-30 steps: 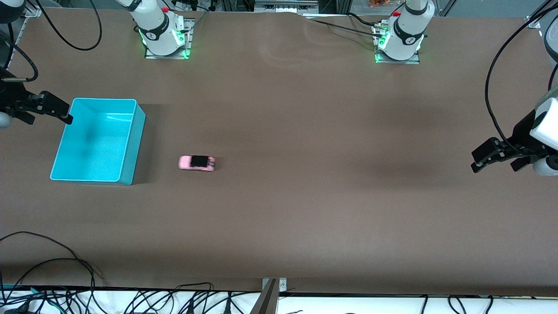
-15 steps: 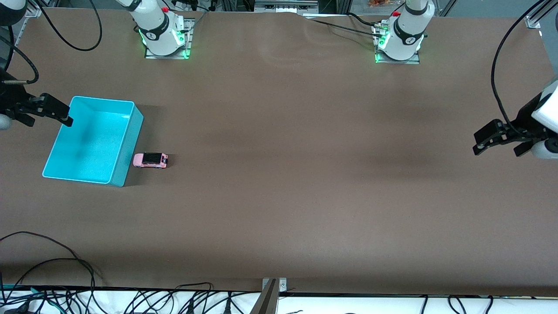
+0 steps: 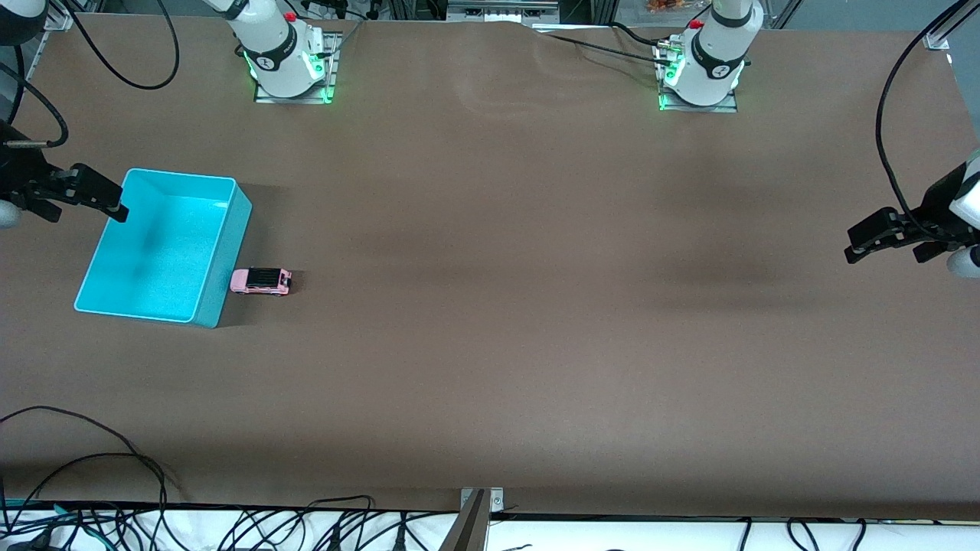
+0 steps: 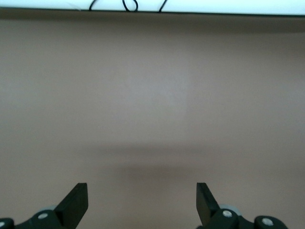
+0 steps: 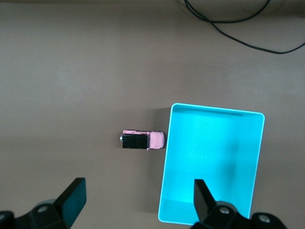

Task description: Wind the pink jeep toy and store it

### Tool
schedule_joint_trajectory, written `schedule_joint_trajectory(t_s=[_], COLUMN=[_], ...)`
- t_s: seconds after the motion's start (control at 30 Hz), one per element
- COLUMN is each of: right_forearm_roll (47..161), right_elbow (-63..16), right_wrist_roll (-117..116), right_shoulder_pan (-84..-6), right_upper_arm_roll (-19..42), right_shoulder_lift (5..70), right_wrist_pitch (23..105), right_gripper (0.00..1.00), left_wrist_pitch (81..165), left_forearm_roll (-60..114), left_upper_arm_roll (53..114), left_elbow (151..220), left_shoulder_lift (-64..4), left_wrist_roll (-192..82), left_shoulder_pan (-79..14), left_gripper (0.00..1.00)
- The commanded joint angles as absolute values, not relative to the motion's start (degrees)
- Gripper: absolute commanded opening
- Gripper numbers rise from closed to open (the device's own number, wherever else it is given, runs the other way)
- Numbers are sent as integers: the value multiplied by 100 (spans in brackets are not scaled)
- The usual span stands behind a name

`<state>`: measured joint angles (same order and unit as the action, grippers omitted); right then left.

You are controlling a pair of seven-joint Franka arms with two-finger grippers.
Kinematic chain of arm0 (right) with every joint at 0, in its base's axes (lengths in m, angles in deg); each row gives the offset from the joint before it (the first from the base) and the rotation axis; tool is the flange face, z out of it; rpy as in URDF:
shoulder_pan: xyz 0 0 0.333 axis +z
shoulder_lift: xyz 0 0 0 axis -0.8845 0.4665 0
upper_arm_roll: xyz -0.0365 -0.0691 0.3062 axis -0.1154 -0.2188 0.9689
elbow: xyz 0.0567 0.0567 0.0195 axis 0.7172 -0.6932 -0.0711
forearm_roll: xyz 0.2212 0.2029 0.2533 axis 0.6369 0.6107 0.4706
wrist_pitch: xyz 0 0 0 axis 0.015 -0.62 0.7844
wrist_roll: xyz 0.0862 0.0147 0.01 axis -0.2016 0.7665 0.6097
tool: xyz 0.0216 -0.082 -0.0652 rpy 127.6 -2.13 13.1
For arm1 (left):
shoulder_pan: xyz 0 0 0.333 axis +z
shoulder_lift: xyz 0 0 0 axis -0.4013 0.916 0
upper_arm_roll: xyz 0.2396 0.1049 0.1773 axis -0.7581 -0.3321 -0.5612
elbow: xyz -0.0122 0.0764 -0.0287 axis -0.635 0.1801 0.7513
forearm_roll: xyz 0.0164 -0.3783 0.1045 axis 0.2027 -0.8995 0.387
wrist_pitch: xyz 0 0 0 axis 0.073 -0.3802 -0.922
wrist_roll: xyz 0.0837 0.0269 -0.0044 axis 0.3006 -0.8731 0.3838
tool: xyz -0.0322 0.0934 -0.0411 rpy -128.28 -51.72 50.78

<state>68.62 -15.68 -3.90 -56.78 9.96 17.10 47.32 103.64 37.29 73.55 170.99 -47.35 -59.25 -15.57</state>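
Observation:
The pink jeep toy stands on its wheels on the brown table, one end against the outer wall of the open turquoise bin. The right wrist view also shows the jeep against the bin. The bin holds nothing. My right gripper is open and empty, up over the bin's corner at the right arm's end of the table; its own view shows the gripper above table and bin rim. My left gripper is open and empty over bare table at the left arm's end; its own view shows the gripper over bare table.
The two arm bases stand along the table edge farthest from the front camera. Loose black cables lie on and below the edge nearest that camera. A cable also shows in the right wrist view.
The jeep rolled across the table toward the right arm's end, struck the bin and stopped against it; the bin shifted and turned a little. My left gripper drew back toward the table's end.

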Motion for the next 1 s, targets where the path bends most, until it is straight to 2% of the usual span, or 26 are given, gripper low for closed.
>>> schedule_joint_trajectory(t_s=[0.0,0.97], right_forearm_roll=[6825,6842], right_elbow=[-1476,-1476], right_wrist_roll=[-388,-361], right_shoulder_pan=[-5683,-5551], right_upper_arm_roll=[1011,1003], right_shoulder_lift=[1749,1802], right_wrist_pitch=[4733,4733], right_gripper=[100,100], left_wrist_pitch=[10425,10574], left_forearm_roll=[3650,3659], left_upper_arm_roll=[7485,7476], left_elbow=[17727,17657], left_shoulder_lift=[-5217,-5112], left_wrist_roll=[-5952,-5925], left_shoulder_pan=[-1540,-1513], left_gripper=[100,100])
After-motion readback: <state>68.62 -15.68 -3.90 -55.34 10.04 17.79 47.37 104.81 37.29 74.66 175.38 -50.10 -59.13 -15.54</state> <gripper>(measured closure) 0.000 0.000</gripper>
